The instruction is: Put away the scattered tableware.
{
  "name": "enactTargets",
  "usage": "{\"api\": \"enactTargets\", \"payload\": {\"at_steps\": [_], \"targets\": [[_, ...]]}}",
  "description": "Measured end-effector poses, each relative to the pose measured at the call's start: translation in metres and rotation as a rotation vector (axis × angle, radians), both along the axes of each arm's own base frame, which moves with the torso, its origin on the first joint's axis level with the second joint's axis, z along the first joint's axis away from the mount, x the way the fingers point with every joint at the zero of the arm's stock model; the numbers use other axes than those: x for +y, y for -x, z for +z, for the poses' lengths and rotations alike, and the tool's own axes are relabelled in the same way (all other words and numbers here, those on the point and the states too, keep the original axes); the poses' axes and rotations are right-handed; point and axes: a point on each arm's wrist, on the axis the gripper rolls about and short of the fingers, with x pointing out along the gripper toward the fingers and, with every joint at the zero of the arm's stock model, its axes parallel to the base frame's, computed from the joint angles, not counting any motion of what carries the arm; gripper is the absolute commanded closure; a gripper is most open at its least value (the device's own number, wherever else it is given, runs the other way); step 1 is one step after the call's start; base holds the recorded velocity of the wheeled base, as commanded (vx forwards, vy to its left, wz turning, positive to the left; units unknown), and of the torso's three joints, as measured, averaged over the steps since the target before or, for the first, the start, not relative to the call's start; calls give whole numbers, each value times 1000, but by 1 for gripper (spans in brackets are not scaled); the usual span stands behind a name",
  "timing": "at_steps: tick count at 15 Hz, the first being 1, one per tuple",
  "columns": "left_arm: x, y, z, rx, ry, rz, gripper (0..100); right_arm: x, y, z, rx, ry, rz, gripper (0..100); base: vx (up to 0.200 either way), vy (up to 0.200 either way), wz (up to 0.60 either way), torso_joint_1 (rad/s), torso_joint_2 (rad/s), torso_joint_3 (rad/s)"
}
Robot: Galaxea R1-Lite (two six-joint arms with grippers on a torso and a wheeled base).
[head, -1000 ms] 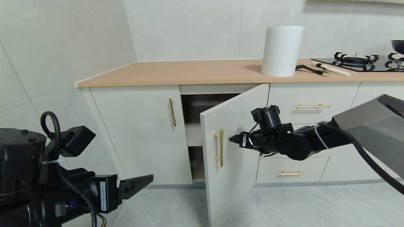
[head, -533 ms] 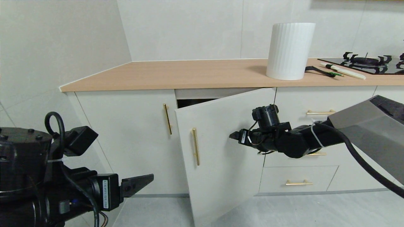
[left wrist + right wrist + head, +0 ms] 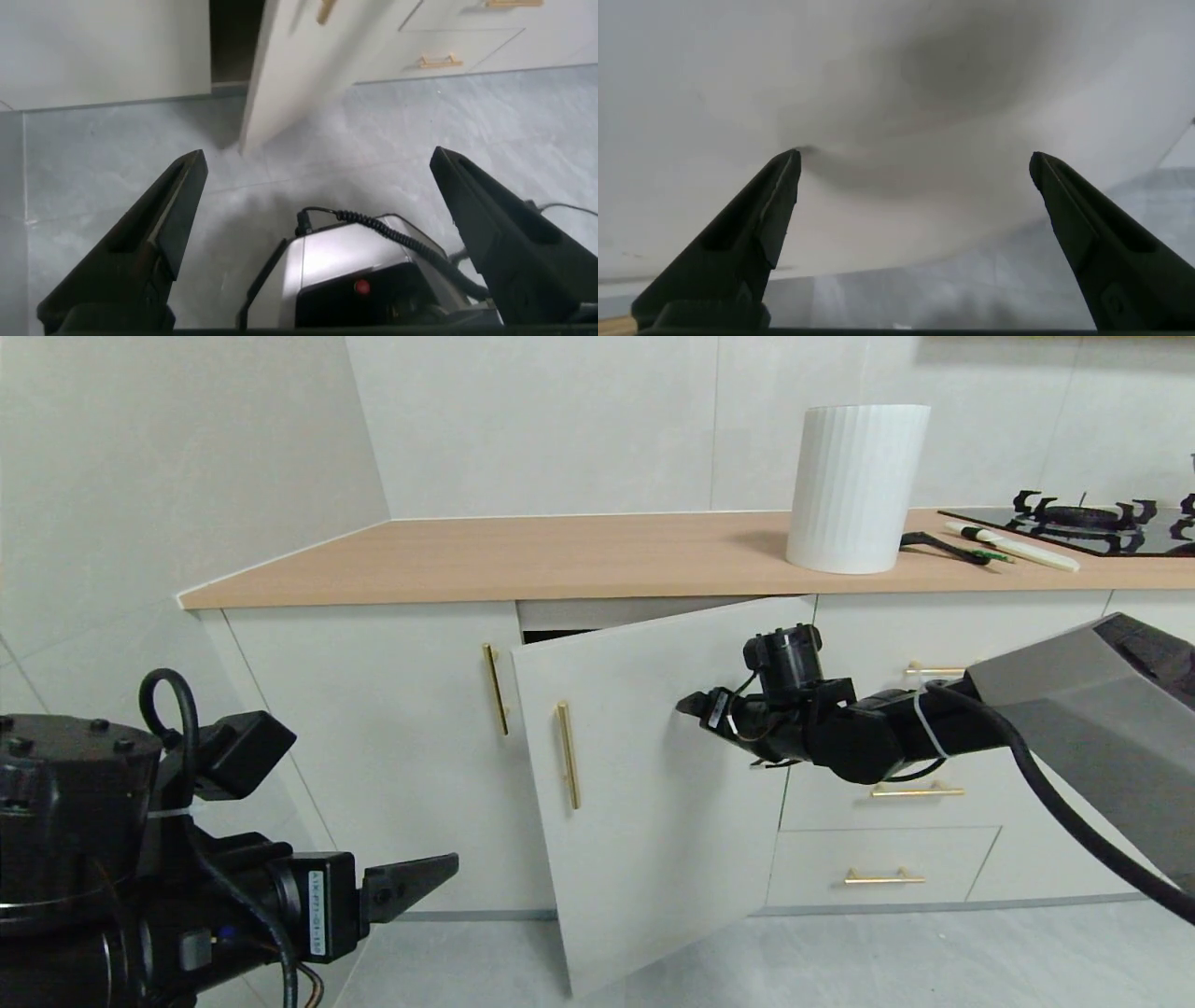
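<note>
Item, scattered tableware: a black-handled utensil [image 3: 934,542] and a cream stick-shaped utensil [image 3: 1018,550] are recorded lying on the light wooden countertop [image 3: 560,555], upper right of the head view, betw. a white ribbed cylindrical container [image 3: 857,487] and a black gas hob [image 3: 1083,518]. The right gripper [image 3: 686,703] is seen at centre frame w/ jaws spread wide and empty, tips just beside the face of a white cabinet door [image 3: 653,803] hung ajar w/ a gold bar handle [image 3: 566,754]; contact can't be told. The left gripper [image 3: 439,875] is held low at lower left, jaws likewise parted, nothing gripped, above grey floor tiles [image 3: 374,140].
</note>
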Motion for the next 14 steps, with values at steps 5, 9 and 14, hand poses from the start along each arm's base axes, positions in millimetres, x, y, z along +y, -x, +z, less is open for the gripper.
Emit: {"api": "enactTargets", "payload": {"at_steps": [5, 9, 14], "targets": [[-1, -1, -2, 8, -3, -1, 0, -2, -27, -2, -54, -6, -136, 0, 0, 0, 0, 0, 0, 0], [-1, -2, -4, 16, -7, 1, 0, -2, -39, -11, -68, 9, -190, 0, 0, 0, 0, 0, 0, 0], [-2, -4, -5, 26, -11, 2, 0, -4, -55, -19, -79, 41, -272, 0, 0, 0, 0, 0, 0, 0]]}}
